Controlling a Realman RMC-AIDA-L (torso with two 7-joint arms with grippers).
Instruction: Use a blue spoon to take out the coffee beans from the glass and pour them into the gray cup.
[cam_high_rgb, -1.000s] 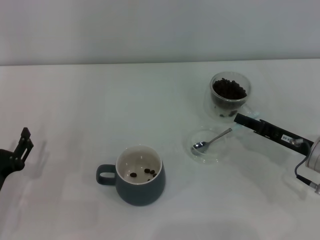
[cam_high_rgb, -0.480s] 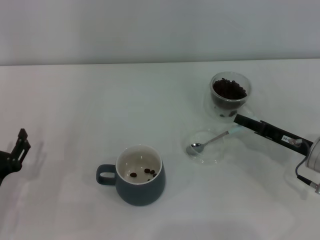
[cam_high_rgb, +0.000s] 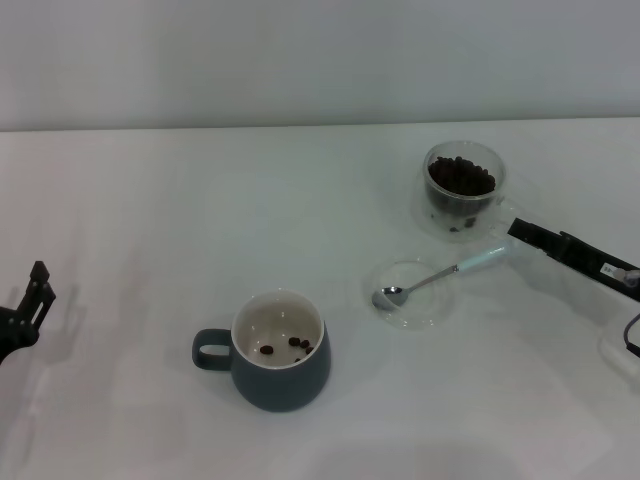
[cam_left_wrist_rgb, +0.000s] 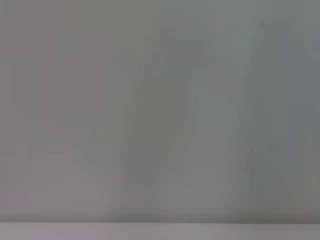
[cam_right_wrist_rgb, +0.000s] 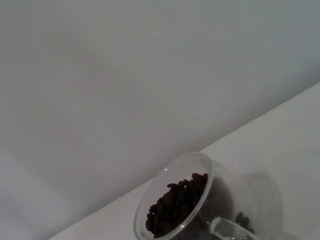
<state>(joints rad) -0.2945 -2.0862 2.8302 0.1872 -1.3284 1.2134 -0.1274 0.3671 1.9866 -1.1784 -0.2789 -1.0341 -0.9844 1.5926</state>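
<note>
The blue spoon (cam_high_rgb: 440, 276) lies with its metal bowl in a clear saucer (cam_high_rgb: 420, 315) and its pale handle pointing right. My right gripper (cam_high_rgb: 514, 230) is open just beyond the handle's end, not touching it. The glass (cam_high_rgb: 462, 192) stands behind the saucer, heaped with coffee beans (cam_high_rgb: 460, 178). The right wrist view shows that glass (cam_right_wrist_rgb: 225, 190) and its beans (cam_right_wrist_rgb: 175, 207) close up. The gray cup (cam_high_rgb: 285, 375) stands front centre with its handle to the left and a few beans (cam_high_rgb: 285, 345) inside. My left gripper (cam_high_rgb: 35, 290) is parked at the far left edge.
Everything rests on a white table (cam_high_rgb: 150, 220) against a plain grey wall. The left wrist view shows only that blank grey surface.
My right gripper has let go of the spoon's handle and pulled back to the right. The spoon stays on the saucer. The left gripper has drifted slightly left.
</note>
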